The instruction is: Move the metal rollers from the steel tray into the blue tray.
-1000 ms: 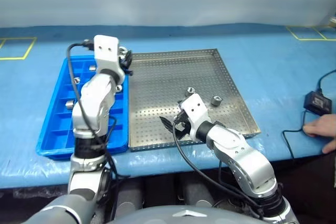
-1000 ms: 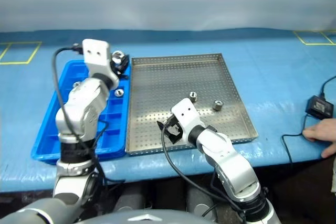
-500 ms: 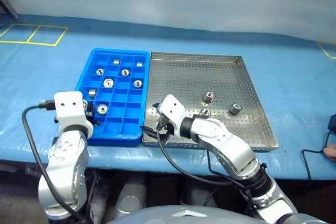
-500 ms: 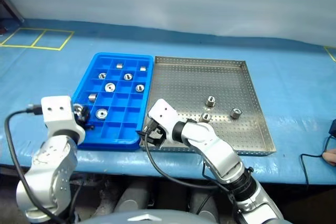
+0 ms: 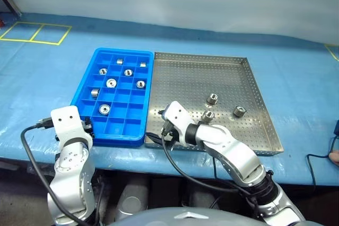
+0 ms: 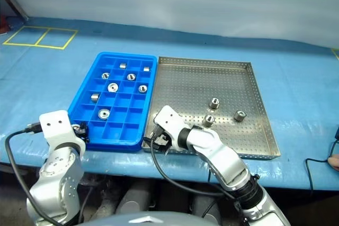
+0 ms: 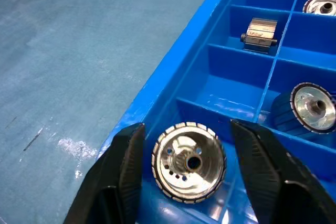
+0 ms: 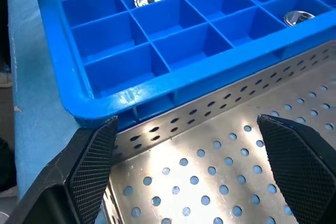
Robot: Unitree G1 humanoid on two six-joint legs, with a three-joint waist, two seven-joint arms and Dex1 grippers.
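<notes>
The blue tray point(image 5: 114, 137) lies left of the steel tray point(image 5: 185, 78), edge to edge. Three metal rollers point(image 5: 212, 98) point(image 5: 207, 115) point(image 5: 239, 111) stand on the steel tray's right half. Several more rollers point(image 5: 111, 82) sit in the blue tray's compartments. My left gripper point(image 7: 188, 128) is open at the blue tray's near left corner. One roller point(image 7: 189, 161) rests in the corner compartment between its fingers point(image 7: 126, 156), with a gap on each side. My right gripper point(image 8: 191, 135) hangs wide open over the steel tray's near left corner, holding nothing.
The trays rest on a blue mat on the table point(image 5: 47, 78). Yellow tape squares point(image 5: 34, 31) mark the far left. A person's hand point(image 5: 333, 156) and a black cable point(image 5: 318, 157) show at the right edge.
The camera has shifted. My left arm came back from the blue tray's far side to its near left corner with a roller, then opened. The right gripper moved to the steel tray's near left corner.
</notes>
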